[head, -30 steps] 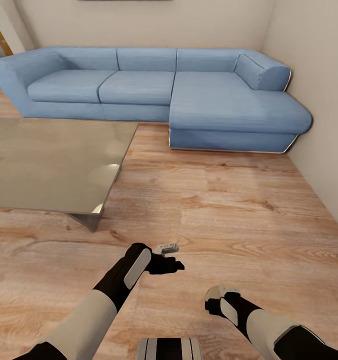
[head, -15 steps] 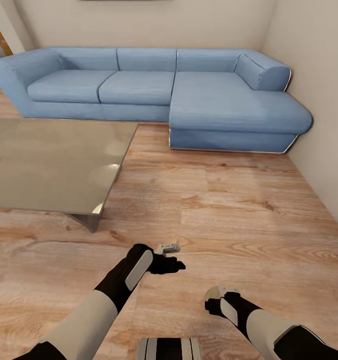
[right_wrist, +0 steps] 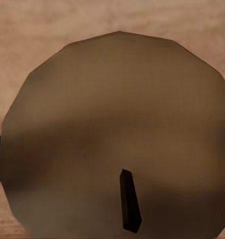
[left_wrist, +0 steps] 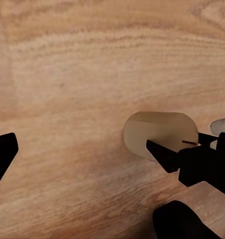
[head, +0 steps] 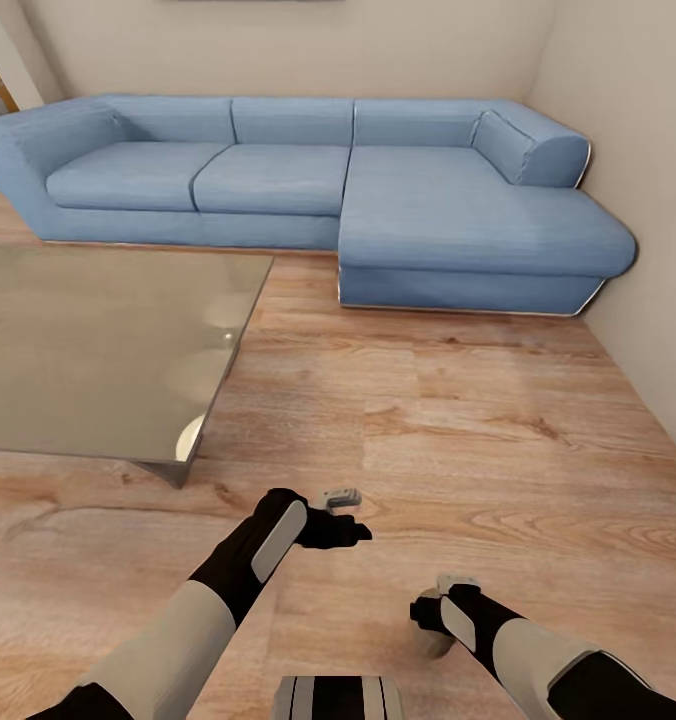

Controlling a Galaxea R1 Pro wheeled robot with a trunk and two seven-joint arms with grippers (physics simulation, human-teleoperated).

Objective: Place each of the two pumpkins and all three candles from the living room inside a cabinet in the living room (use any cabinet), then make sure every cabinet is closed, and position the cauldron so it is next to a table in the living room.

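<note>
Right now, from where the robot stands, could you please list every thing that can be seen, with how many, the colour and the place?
sofa: one, blue, L-shaped, against the far wall.
table: one, glossy grey top, low, on the left in front of the sofa.
candle: one, cream-beige with a dark wick, upright on the floor under the right gripper.
floor: light brown wood planks.
walls: beige, behind and to the right of the sofa.
left gripper: black, open, above bare floor.
right gripper: black, right over the candle; grip unclear.

A cream candle (left_wrist: 159,133) stands on the wooden floor (left_wrist: 82,74).
</note>
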